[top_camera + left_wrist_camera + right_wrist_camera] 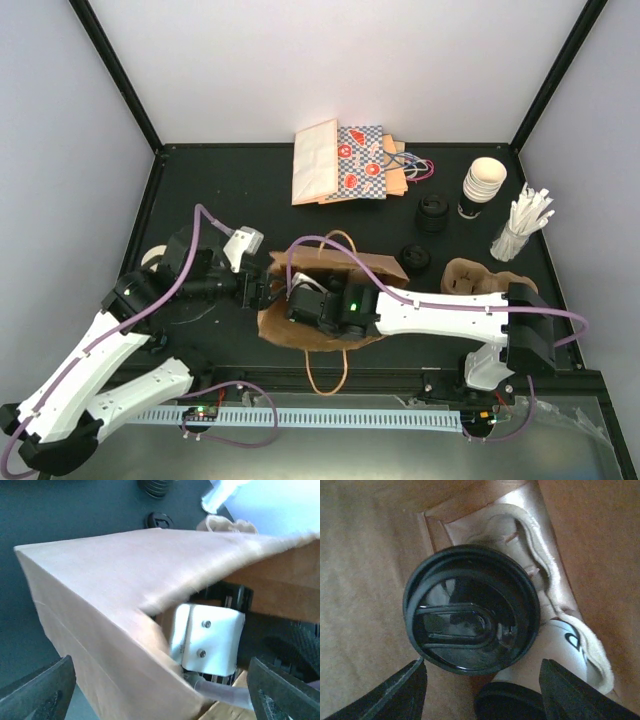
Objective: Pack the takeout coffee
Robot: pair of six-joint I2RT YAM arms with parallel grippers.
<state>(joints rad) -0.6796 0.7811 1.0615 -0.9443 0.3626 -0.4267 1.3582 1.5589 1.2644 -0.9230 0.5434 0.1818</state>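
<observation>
Takeout coffee [470, 625] is sitting inside the brown paper bag [378, 266]. Through the right wrist camera you are looking straight down on its round black lid, with brown paper closing in on every side. Your right gripper [482, 664] is reaching down into the bag's open mouth with its fingers partly open. They are flanking the near rim of the lid, and you cannot tell whether either tip is brushing it. A twisted paper cord [547, 570] is curling along the bag wall beside the lid. Something white is showing under the lid's lower right edge, too hidden to name. Your left gripper [160, 662] is hovering at the bag's left rim, fingers splayed wide, with the folded corner of the paper lying between them, not pinched. The bag is standing mid-way across the black table [230, 200], its handles flopping outward. Behind it, folded bags [335, 165], a cup stack [482, 185] and loose black lids [432, 212] are lying, one lid right beside its back right corner.
</observation>
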